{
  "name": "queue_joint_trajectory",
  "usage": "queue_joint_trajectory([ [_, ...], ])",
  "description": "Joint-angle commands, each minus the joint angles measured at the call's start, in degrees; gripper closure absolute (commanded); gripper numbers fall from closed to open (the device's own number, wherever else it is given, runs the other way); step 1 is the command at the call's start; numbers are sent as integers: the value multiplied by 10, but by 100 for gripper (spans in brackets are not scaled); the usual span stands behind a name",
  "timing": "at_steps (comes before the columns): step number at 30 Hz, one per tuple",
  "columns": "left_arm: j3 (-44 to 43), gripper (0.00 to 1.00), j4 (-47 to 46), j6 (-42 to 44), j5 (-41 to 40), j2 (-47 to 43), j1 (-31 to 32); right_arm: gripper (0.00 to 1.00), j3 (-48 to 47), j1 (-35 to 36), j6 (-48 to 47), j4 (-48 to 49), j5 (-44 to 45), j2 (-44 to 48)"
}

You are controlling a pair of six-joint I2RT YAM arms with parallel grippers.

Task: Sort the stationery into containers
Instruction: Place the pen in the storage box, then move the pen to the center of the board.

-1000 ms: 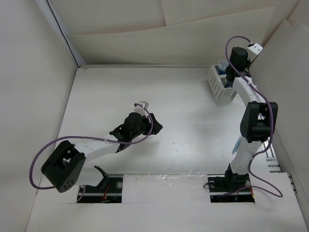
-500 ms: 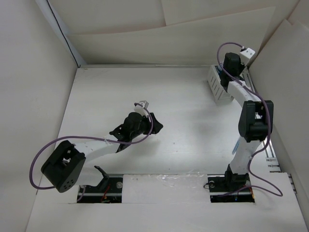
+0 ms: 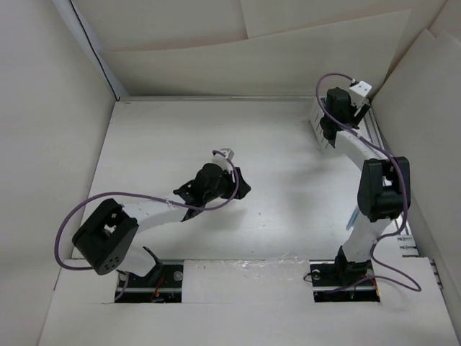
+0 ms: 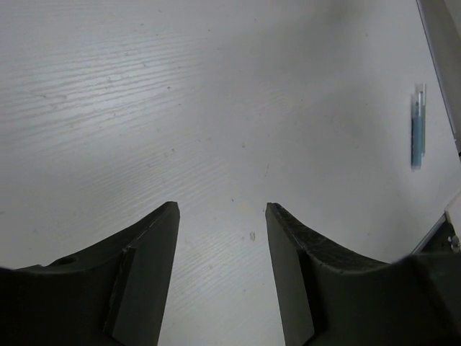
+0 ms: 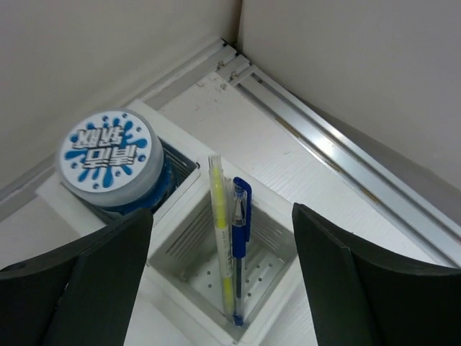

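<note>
We see the yellow stick and blue pen standing in one organizer box compartment, a round tub in the other, right end effector open above. The light-blue stick lies on the desk; left end effector open, empty.

Top camera looks down over the whole bench; wrist cameras sit close above it, the right sharing the organizer box.
</note>
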State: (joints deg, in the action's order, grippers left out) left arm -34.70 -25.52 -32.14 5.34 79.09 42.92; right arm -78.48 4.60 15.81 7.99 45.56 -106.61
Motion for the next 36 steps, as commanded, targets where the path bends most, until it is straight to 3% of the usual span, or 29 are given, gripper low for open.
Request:
queue_joint_trajectory([
  [1, -64, 51, 23, 44, -6, 32, 51, 15, 2, 4, 39, -9, -6, 75],
  [4, -126, 47, 68, 56, -35, 69, 101, 0, 2, 4, 83, -74, -52, 126],
  [13, -310, 34, 148, 82, -91, 213, 257, 0, -53, -10, 102, -318, -207, 290],
  [16, -391, 28, 178, 100, -112, 269, 290, 0, -60, -40, 95, -346, -269, 367],
  [18, -434, 20, 198, 106, -128, 301, 302, 0, -70, -58, 95, -378, -301, 400],
  [23, -575, 19, 256, 118, -143, 407, 320, 0, -122, -91, 89, -430, -361, 453],
  [25, -619, 0, 279, 124, -143, 439, 326, 0, -142, -112, 83, -455, -383, 459],
  [31, -754, 0, 339, 142, -182, 533, 336, 0, -175, -153, 77, -482, -464, 481],
  [36, -851, 0, 357, 169, -213, 603, 342, 0, -197, -159, 77, -505, -475, 488],
])
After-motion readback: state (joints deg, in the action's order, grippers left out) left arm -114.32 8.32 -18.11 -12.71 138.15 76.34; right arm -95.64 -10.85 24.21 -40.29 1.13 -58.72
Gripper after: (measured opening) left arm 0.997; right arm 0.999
